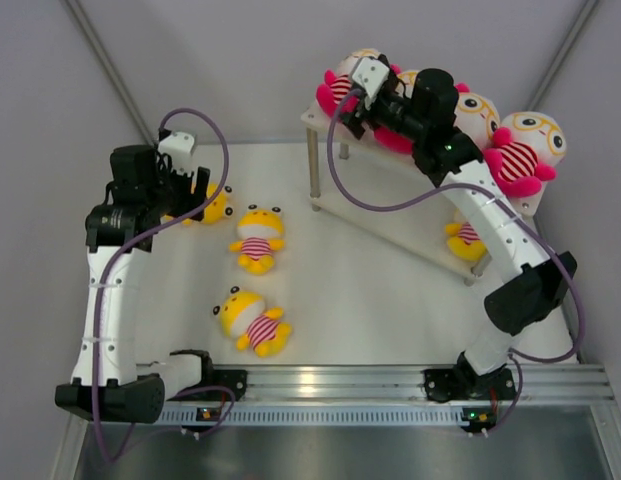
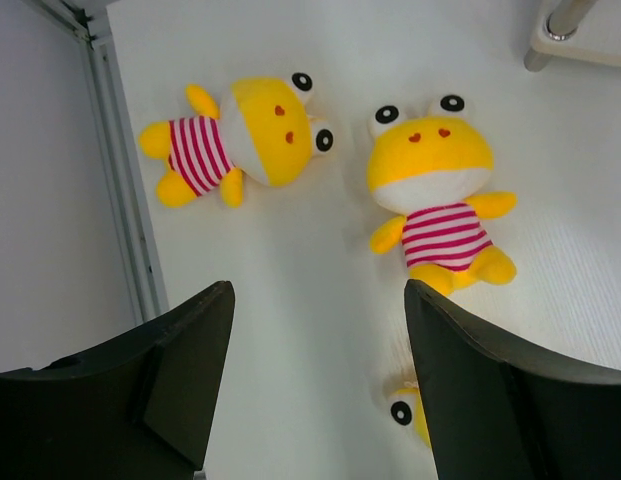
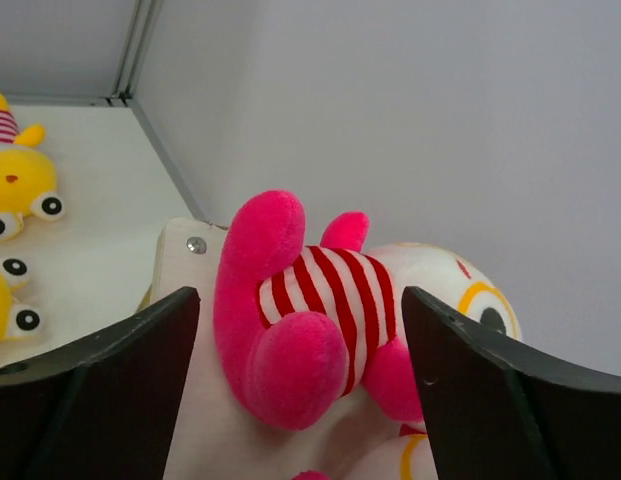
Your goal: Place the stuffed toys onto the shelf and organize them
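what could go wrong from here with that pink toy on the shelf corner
The pink toy lies at the shelf corner, under the open right fingers; pulling away could drag it off the edge. The open left fingers point at the table beside a yellow toy, so a straight descent may miss it.

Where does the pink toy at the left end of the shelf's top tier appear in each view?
Top external: pink toy upper centre, partly hidden.
Left wrist: not in it.
Right wrist: pink toy at centre.
Shared landmark: shelf; shelf corner top right in left wrist, shelf board under the toy in right wrist.
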